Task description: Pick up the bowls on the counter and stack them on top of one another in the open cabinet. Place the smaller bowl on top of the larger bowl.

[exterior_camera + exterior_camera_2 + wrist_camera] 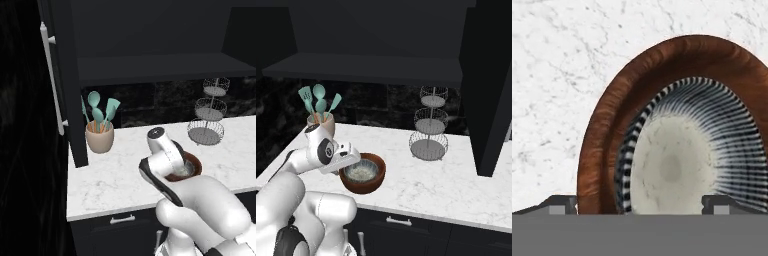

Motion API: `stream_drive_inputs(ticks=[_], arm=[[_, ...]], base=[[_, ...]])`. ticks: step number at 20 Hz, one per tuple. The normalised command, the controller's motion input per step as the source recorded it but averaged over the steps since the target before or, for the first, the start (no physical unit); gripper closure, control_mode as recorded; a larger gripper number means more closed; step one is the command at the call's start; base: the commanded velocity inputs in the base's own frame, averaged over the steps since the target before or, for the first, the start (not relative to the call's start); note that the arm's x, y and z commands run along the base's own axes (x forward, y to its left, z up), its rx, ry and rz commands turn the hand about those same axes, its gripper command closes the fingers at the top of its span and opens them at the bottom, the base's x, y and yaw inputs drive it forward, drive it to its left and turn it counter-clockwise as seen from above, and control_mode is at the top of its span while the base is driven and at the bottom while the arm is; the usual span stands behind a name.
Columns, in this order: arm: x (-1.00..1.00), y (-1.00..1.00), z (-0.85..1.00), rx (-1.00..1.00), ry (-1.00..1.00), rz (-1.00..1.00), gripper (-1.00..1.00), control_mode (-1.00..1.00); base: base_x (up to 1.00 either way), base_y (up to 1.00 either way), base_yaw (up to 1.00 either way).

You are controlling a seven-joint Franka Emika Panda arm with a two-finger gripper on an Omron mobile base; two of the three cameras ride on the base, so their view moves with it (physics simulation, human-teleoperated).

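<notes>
White arm (200,205) in foreground, gripper (640,202) with jaws spread wide and holding nothing, directly over smaller bowl (362,171) nested inside larger bowl (363,184) on counter (456,185), utensil crock (99,137) and wire tiered stand (429,135) behind, cabinet (150,65) shelf above.

left base view: behind arm, left side, facing forward-down over counter (115,175) | right base view: mirrored, right side; both share the counter and wire stand (428,122) | hand view: close, straight down onto nested bowls (677,145)
</notes>
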Motion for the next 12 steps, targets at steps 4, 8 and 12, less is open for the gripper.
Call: stream_drive_inputs(ticks=[4,8,12], arm=[[0.0,-0.1,-0.59,-0.12,0.06,0.0,-1.0,-1.0],[-0.13,0.0,-0.17,-0.03,0.04,0.0,-1.0,-1.0],[0.0,0.0,-0.11,-0.02,0.03,0.0,-1.0,-1.0]], base=[[0.0,0.0,0.0],[0.0,0.0,0.0],[0.0,0.0,0.0]])
